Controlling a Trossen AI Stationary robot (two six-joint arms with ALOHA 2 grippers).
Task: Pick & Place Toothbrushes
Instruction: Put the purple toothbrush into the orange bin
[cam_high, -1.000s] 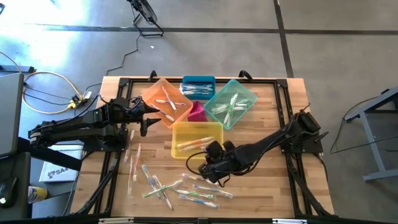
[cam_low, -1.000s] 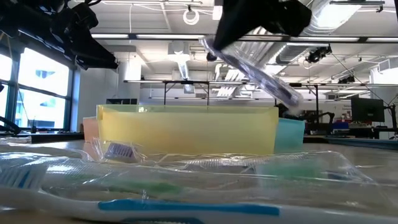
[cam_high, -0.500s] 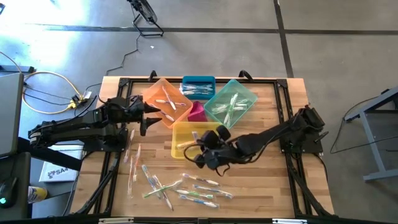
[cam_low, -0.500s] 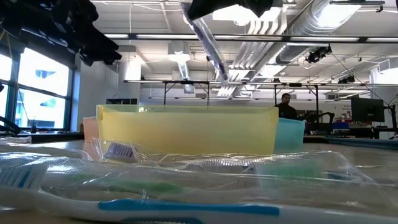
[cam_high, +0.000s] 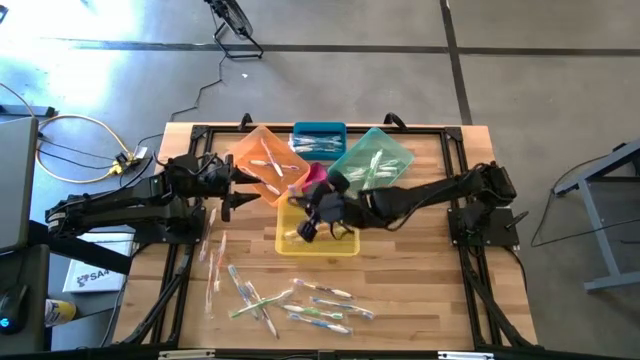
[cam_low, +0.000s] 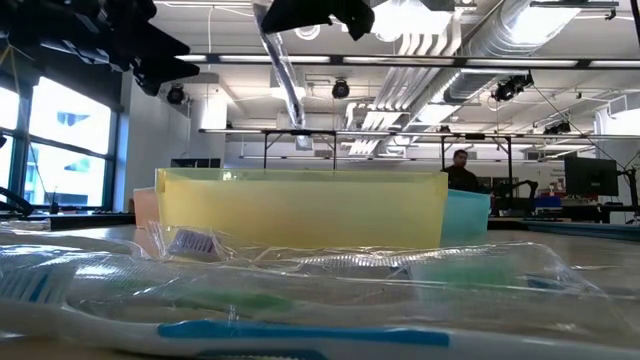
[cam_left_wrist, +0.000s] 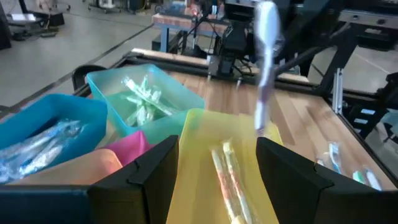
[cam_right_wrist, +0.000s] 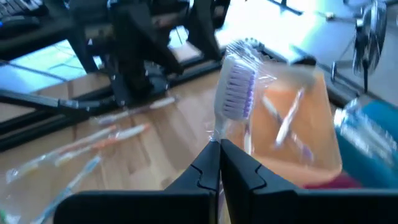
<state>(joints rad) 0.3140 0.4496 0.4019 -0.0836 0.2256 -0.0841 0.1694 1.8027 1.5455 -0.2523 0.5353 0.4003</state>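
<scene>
Right gripper (cam_right_wrist: 219, 154) has carried its wrapped toothbrush (cam_right_wrist: 235, 87) over, handle hidden.

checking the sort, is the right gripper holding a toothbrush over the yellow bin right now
Yes: the right gripper is shut on a wrapped toothbrush, and the high view shows it above the yellow bin.

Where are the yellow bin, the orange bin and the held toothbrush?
yellow bin (cam_high: 345, 246), high view, near rim.
orange bin (cam_high: 250, 150), high view, bare floor.
held toothbrush (cam_right_wrist: 235, 88), right wrist view, bristle head.
</scene>
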